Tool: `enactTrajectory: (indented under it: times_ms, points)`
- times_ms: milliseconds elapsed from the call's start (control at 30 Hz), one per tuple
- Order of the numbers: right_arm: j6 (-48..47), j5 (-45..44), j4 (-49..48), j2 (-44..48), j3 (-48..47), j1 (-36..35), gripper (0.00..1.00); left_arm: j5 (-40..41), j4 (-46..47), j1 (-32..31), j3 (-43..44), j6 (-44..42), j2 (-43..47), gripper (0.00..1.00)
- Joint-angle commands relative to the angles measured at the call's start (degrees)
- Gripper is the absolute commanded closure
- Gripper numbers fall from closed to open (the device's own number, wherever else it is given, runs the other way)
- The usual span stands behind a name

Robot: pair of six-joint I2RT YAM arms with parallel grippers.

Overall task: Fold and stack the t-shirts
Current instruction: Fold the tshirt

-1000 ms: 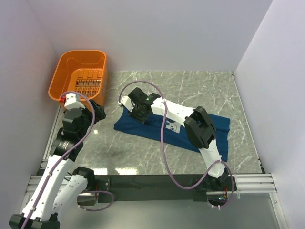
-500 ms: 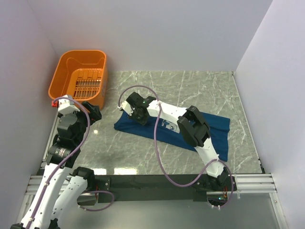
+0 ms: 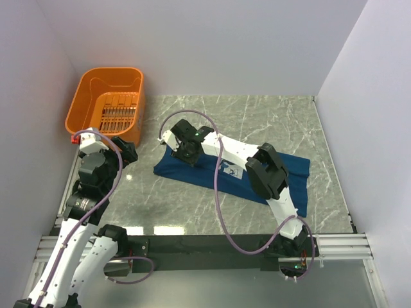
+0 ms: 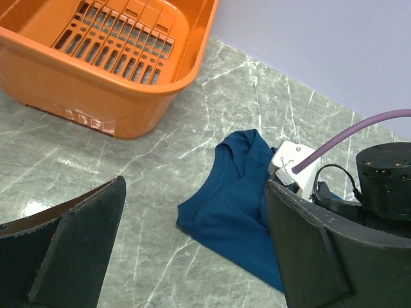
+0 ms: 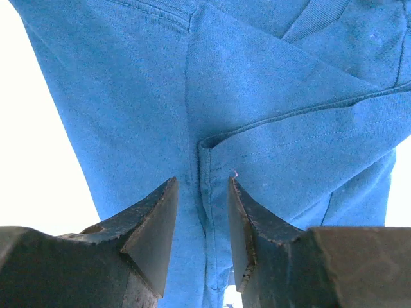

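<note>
1 shirt [image 3: 292,168] lies spread on the table [image 3: 257,115], soft and limp, likely to sag. Best pinched at the sleeve fold, where the right gripper [image 5: 200,192] hovers, fingers narrowly apart, empty. The left gripper [image 4: 194,212] gapes wide near the basket [image 4: 128,102]; nothing seems in the way.

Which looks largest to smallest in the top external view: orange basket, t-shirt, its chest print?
1. t-shirt: largest, though the right arm covers part of it.
2. orange basket: next.
3. chest print: clearly smallest.
</note>
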State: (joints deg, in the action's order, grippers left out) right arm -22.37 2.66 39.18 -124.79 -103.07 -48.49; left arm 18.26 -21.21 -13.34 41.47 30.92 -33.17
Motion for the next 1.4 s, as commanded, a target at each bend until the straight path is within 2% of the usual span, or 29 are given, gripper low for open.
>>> enactTrajectory:
  times_ms: [0,400,967,1067,1133,1367]
  points:
    - [-0.2,0.4,0.6,1.8,-1.7,0.2,0.56,-0.5,2.1,0.2,0.1,0.3,-0.1,0.06]
    - [-0.4,-0.5,1.9,-3.3,-5.0,1.5,0.56,-0.9,2.3,0.2,-0.1,0.3,-0.4,0.06]
    - [-0.5,0.2,2.2,-5.7,-5.7,1.6,0.59,-0.9,2.2,0.2,0.0,0.4,-0.2,0.06]
    - [-0.3,0.0,2.4,-6.0,-6.1,1.8,0.67,-0.9,2.3,0.2,-0.1,0.5,-0.1,0.06]
    - [-0.2,0.1,2.2,-5.7,-6.0,1.9,0.77,-0.9,2.3,0.2,-0.1,0.4,-0.1,0.06]
    - [0.2,0.9,1.3,0.8,-4.1,3.8,0.91,-1.0,2.4,0.2,-0.2,0.5,-0.2,0.06]
